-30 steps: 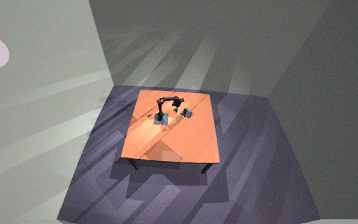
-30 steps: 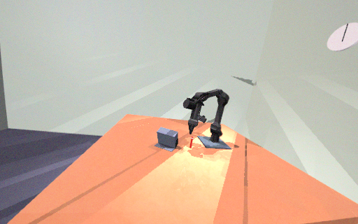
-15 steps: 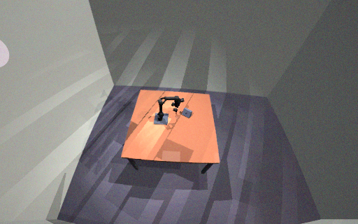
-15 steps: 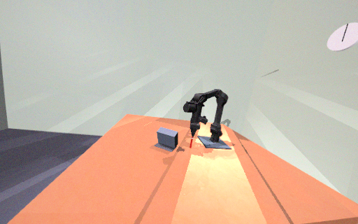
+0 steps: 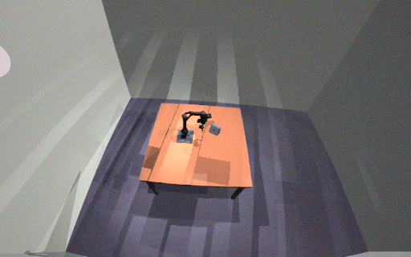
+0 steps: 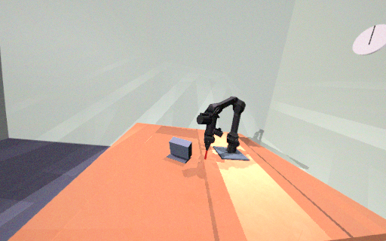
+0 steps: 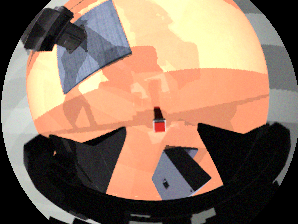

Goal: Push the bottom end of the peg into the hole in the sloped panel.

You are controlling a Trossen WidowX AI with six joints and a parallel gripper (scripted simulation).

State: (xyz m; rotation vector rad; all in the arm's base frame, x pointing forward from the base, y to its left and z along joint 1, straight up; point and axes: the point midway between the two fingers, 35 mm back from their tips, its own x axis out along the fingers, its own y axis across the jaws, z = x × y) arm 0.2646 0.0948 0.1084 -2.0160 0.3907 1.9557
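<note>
Grey-green walls with pale bands of light, over a purple-grey floor (image 5: 249, 241) (image 6: 45, 177), enclosed the scene; a pinkish-white round clock (image 6: 371, 39) with a dark hand hung on one wall.

Desk (image 5: 213, 148) (image 6: 143, 203) (image 7: 230, 90): orange top, dark legs, crossed by thin dark lines and patches of light and shadow.

Robot arm (image 5: 184, 124) (image 6: 235, 120): black, jointed, raised from its base and bent over, with its far end turned down toward the desk.

Base plate (image 5: 180, 140) (image 6: 243, 157) (image 7: 117, 45): blue-grey, flat on the desk under the arm's foot.

Sloped panel (image 5: 215, 129) (image 6: 181, 147) (image 7: 172, 172): blue-grey block, set apart from the base plate; one small dark hole (image 7: 166, 184) in its face, with nothing in it.

Gripper (image 5: 201, 127) (image 6: 206, 147) (image 7: 162, 128): black, pointed downward, its fingers spread wide and holding nothing.

Peg (image 6: 206, 154) (image 7: 159, 126): red, slender, square-topped, upright on the desk between the base plate and the panel; it stood directly beneath the gripper, and in the wrist view its top appeared between the two fingers.
</note>
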